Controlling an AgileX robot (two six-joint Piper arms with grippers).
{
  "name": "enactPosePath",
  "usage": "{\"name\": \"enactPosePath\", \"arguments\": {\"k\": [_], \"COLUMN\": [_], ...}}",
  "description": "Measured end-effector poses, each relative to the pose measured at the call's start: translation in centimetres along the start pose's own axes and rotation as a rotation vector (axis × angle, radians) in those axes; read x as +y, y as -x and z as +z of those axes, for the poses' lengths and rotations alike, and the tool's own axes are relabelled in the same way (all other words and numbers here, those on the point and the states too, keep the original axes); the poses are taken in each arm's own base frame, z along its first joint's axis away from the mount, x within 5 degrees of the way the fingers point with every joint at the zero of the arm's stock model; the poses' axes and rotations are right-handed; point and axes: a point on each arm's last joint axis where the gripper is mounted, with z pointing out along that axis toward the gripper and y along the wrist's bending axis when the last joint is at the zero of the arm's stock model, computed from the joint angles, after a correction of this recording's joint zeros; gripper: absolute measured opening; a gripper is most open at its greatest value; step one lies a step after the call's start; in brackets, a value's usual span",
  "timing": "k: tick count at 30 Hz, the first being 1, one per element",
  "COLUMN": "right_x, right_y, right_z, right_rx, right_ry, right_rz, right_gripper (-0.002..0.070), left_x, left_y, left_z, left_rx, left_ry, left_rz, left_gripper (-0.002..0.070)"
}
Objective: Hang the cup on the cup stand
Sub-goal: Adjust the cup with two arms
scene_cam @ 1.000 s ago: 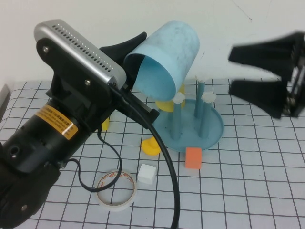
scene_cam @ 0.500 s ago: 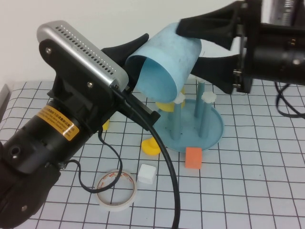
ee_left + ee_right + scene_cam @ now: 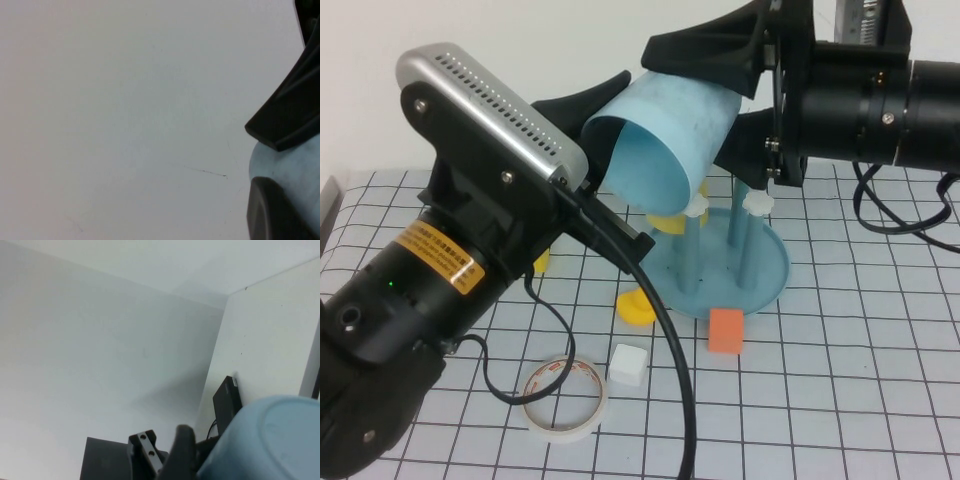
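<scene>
The left gripper [image 3: 605, 110] is clamped on the rim of the light blue cup [image 3: 665, 125], held tilted in the air at 11 o'clock above the cup stand [image 3: 765, 275]. The right gripper [image 3: 725, 95], jaws apart, straddles the cup's closed end.

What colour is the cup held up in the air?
Light blue cup, clearest in the high view.

One light blue cup [image 3: 665, 135] up in the air, one teal cup stand [image 3: 765, 275] with three pegs, two grippers, left gripper [image 3: 605, 105] and right gripper [image 3: 720, 95]. Also one orange block [image 3: 725, 330], one white cube [image 3: 627, 365], one tape roll [image 3: 566, 398].
</scene>
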Motion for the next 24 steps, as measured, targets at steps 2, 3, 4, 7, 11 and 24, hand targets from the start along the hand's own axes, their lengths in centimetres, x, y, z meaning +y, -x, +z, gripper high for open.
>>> {"name": "enactPosePath", "arguments": {"k": [2,3,4,7,11,24], "right_x": [0.0,0.0,0.0,-0.06,-0.05,0.63], "right_y": [0.0,0.0,0.0,0.01,0.01,0.73], "right_z": [0.0,0.0,0.0,0.03,0.03,0.06], "right_rx": [0.0,0.0,0.0,0.0,0.0,-0.035], "right_ry": [0.0,0.0,0.0,-0.001,0.0,0.001], "right_rz": [0.0,0.0,0.002,0.003,0.004,-0.159], "right_gripper": [0.0628,0.0617,0.0602,0.0592,0.0592,0.0591], "left_x": [0.0,0.0,0.0,0.0,0.0,-0.15], "left_y": [0.0,0.0,0.0,0.0,0.0,-0.53], "left_z": [0.0,0.0,0.0,0.0,0.0,-0.08], "left_rx": [0.0,0.0,0.0,0.0,0.0,0.066], "left_ry": [0.0,0.0,0.0,0.0,0.0,-0.019], "left_rz": [0.0,0.0,0.0,0.0,0.0,-0.002], "left_gripper": [0.0009,0.0009,0.0009,0.0009,0.001,0.0361]}}
